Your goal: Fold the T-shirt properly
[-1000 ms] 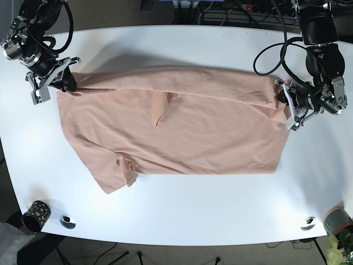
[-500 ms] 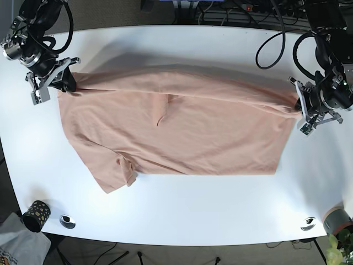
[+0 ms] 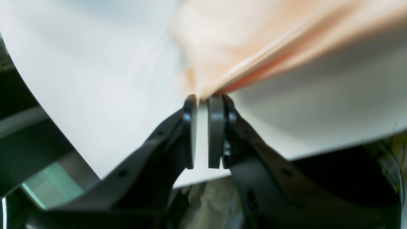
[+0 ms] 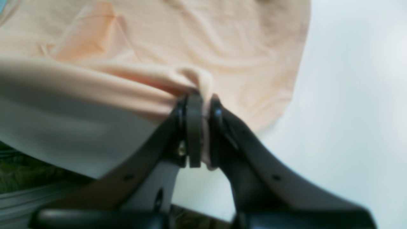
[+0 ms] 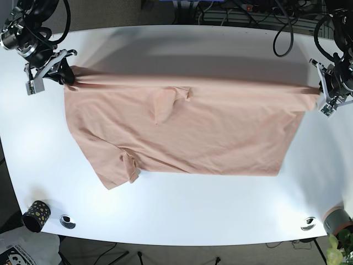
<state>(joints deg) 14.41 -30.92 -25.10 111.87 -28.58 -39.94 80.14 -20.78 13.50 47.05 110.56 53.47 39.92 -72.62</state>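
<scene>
Peach T-shirt (image 5: 187,132), stretched between two pincers on white bench (image 5: 182,215)
Left pincer (image 3: 203,98) clamped on one top corner; right pincer (image 4: 203,97) clamped on the other; top edge taut, lower body flat on bench

The base camera is looking straight down from high above, taking in the whole white table (image 5: 182,215) and both arms. Each wrist camera is sitting close behind its own gripper, peering along the fingers down at the tabletop. The left gripper (image 3: 203,98) and right gripper (image 4: 203,97) are filling the near foreground. All three views are sharing the peach shirt (image 5: 182,127).
</scene>
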